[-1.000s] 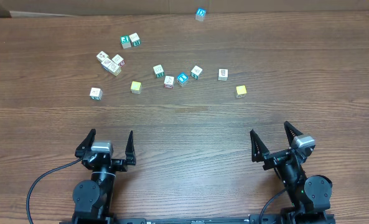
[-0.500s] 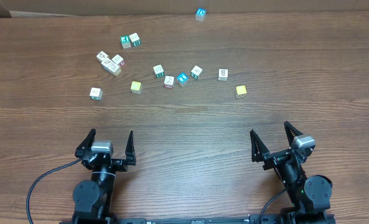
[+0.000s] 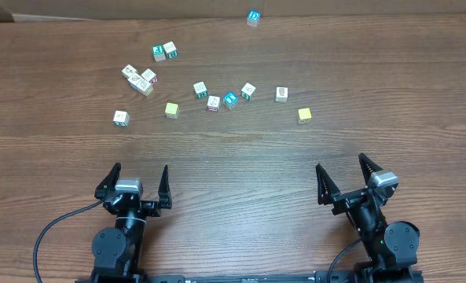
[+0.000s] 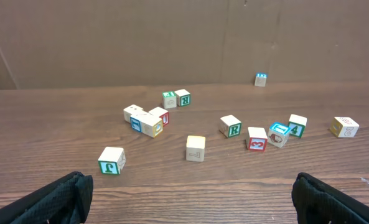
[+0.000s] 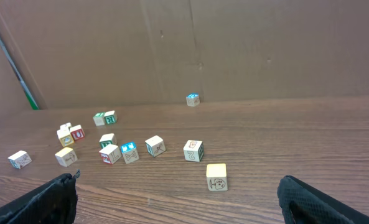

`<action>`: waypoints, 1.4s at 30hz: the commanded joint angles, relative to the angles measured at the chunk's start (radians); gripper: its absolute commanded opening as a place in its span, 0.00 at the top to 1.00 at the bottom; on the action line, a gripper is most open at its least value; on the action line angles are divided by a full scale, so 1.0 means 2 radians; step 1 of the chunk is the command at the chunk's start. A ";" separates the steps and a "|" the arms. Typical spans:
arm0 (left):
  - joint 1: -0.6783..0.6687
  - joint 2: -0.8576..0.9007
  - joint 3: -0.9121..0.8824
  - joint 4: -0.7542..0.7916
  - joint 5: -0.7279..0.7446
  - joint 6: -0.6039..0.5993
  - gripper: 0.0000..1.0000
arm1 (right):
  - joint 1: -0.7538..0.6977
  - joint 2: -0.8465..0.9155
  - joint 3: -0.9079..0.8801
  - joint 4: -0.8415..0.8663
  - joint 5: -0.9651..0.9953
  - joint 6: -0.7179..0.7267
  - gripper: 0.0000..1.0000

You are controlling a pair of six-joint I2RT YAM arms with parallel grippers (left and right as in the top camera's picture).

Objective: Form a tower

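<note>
Nothing has moved — left hand (image 3: pixel 140 168) and right hand (image 3: pixel 340 162) stay parked well above the table, pointing forward — both spread wide, empty.

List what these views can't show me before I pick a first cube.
Overhead: markings on the far blue-topped cube and the other cubes are too small to read.
Overhead: the left cluster of cubes is too small to tell which ones touch.
Left wrist: the left gripper has its fingertips cut off by the bottom edge.
Right wrist: the right gripper has its fingertips cut off likewise.
</note>
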 commanded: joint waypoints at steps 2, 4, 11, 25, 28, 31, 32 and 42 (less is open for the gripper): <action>0.003 -0.006 -0.002 0.001 0.006 0.008 0.01 | 0.003 -0.006 -0.005 0.002 0.005 -0.002 0.00; 0.003 -0.006 -0.002 0.001 0.006 0.008 0.01 | 0.003 -0.006 -0.005 0.002 0.005 -0.002 0.00; 0.003 -0.006 -0.002 0.001 0.006 0.008 0.00 | 0.003 -0.006 -0.005 0.002 0.005 -0.002 0.00; 0.003 -0.006 -0.002 0.001 0.006 0.008 0.01 | 0.003 -0.006 -0.005 0.002 0.005 -0.002 0.00; 0.003 -0.006 -0.002 0.001 0.006 0.008 0.00 | 0.003 -0.006 -0.005 0.002 0.005 -0.002 0.00; 0.003 -0.006 -0.002 0.001 0.006 0.008 0.01 | 0.003 -0.006 -0.005 0.003 0.005 -0.002 0.00; 0.003 -0.006 -0.002 0.001 0.006 0.008 0.01 | 0.003 -0.006 -0.005 0.003 0.005 -0.002 0.00; 0.003 -0.006 -0.002 0.001 0.006 0.008 0.01 | 0.003 -0.006 -0.005 0.007 0.022 -0.002 0.00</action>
